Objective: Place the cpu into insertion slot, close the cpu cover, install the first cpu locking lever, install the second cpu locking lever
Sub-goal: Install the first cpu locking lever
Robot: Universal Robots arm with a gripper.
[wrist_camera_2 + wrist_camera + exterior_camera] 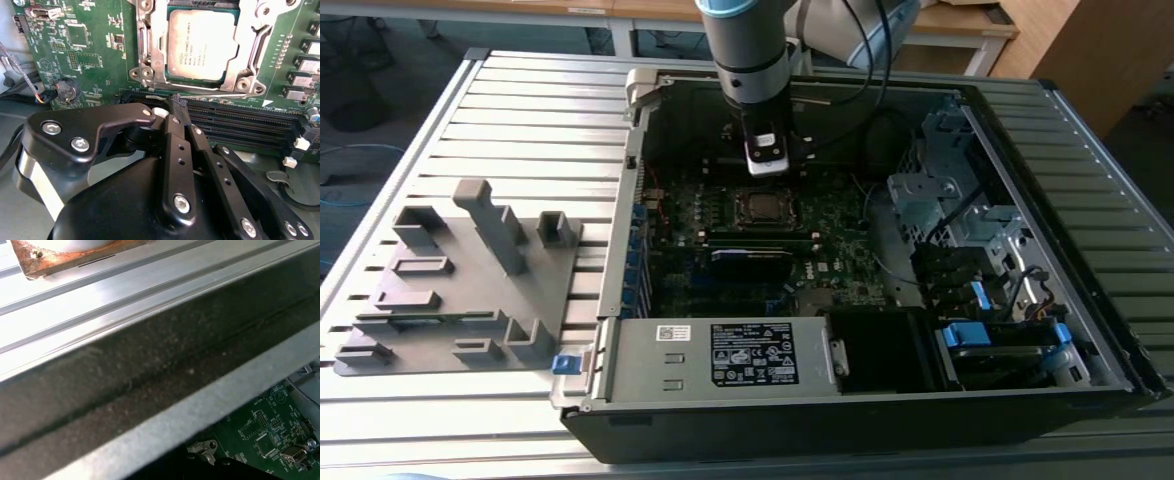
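The chip (201, 44) sits in its socket (150, 55), cover (250, 35) down. The fingers (178, 106), pressed together, hover just before it; a lever needs pushing.

My cpu (200, 45) lies flat, silver top up, in the insertion slot (155, 75), the cpu cover (252, 37) framing it.

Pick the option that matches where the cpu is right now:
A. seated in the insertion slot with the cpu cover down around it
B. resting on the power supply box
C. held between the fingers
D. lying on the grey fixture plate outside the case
A: in the second wrist view the cpu sits in the insertion slot, with the cpu cover framing it.
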